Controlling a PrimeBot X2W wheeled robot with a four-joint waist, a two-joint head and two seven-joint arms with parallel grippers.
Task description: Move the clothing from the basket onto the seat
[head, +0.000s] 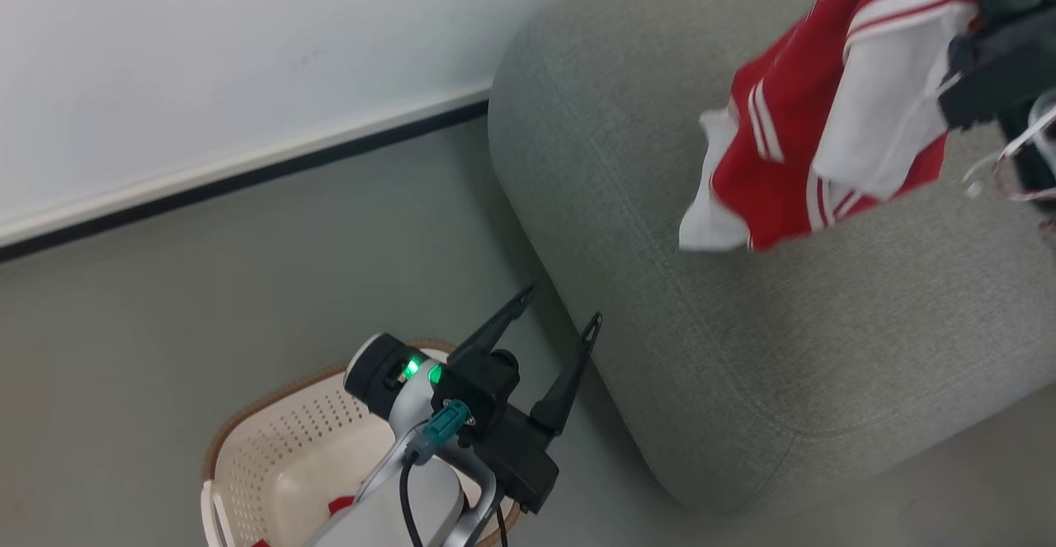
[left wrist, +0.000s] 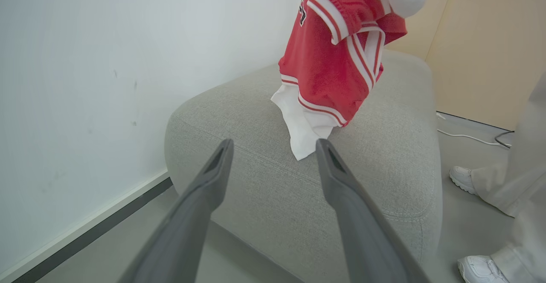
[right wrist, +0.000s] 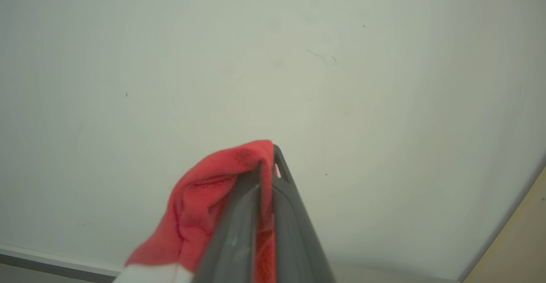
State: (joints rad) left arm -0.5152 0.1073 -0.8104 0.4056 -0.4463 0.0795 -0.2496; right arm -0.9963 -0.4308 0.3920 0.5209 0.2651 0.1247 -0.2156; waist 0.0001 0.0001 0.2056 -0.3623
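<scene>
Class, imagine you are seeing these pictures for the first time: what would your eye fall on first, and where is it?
The bright red and white clothing stands out, hanging above the grey seat from the right gripper, whose jaws are shut on its fabric. Lower in the head view, the left gripper stands with jaws wide open by the cream basket, where a bit of red shows.

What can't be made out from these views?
1. Head view: the left arm and the bottom edge hide most of the basket. Beyond a bit of red cloth, its contents are unknown.
2. Left wrist view: the top edge crops the held garment, so its dark print is unreadable.
3. Left wrist view: the right edge cuts off the person; shoes and trouser legs are visible.
</scene>
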